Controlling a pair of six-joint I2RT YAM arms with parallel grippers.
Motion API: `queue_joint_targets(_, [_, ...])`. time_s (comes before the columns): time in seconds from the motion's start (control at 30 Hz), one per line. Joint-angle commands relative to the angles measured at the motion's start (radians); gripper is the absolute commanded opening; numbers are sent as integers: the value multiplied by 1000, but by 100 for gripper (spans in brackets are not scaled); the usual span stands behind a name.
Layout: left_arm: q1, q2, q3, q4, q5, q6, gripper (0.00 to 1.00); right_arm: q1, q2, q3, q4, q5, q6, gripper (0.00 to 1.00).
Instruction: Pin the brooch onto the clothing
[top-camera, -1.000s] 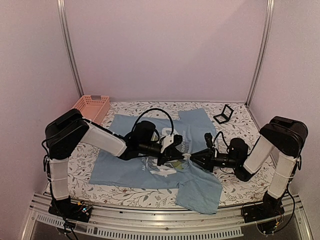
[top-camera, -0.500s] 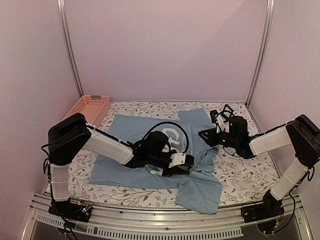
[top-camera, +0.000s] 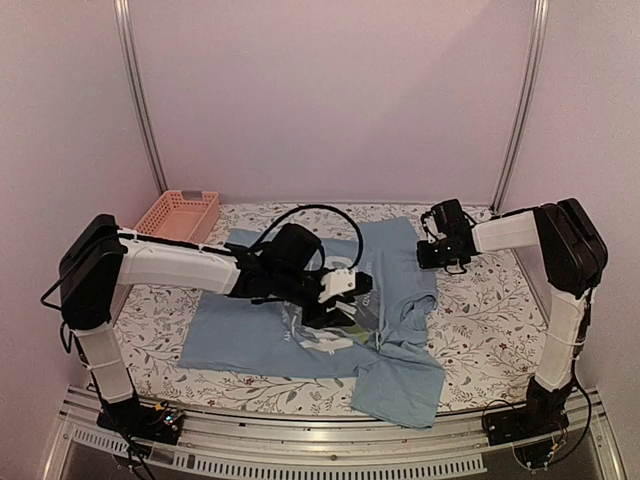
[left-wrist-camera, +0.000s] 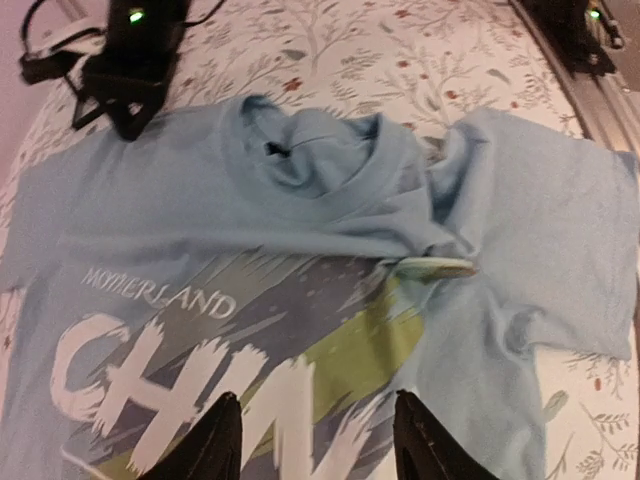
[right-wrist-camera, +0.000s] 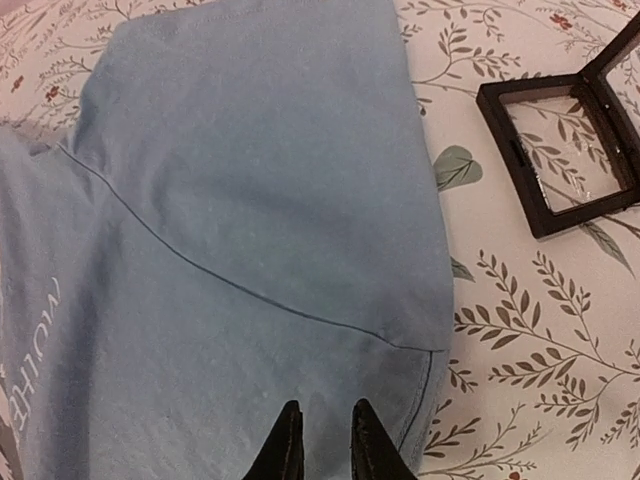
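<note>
Blue is most of what you see: the light blue short-sleeved T-shirt (top-camera: 235, 335) with big white letters lies chest-up on the worktop (top-camera: 480, 330), spread out so its front is easy to reach. Its collar end is bunched up.

Your left fingers (left-wrist-camera: 222, 445) hang just above the painted letters. They are set apart, with nothing between them. Your right fingers (right-wrist-camera: 287, 440) hang over a sleeve, nearly together with only a thin gap, and they hold nothing too.

Just below the collar, at a fold, sits what I think is the tiny round brooch (left-wrist-camera: 437, 267). It looks like a small pale flat thing seen from the side, and it is too blurry to be sure. If so, it is already on the shirt.

The small black square hinged case (right-wrist-camera: 512, 160) lies open beside the sleeve, which may be why the right arm is there.

A cloth with leaves and flowers covers the worktop. A pink plastic basket (top-camera: 185, 210) sits at the far left corner. Plain pale walls (top-camera: 330, 100) close in the room.
</note>
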Motion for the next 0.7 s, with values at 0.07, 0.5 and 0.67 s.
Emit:
queue_joint_targets(0.07, [244,19,-74,-61,-386,-433,50,5,182,162,-283,8,-76,16])
queue_joint_targets(0.5, [478,70,-210,61,-461,-698,50,-82,781,1208,-878,123,-165,19])
queue_joint_targets(0.67, [529,81,-204,120,-450,-705,52,-100,797,1190,-768,116,-220,19])
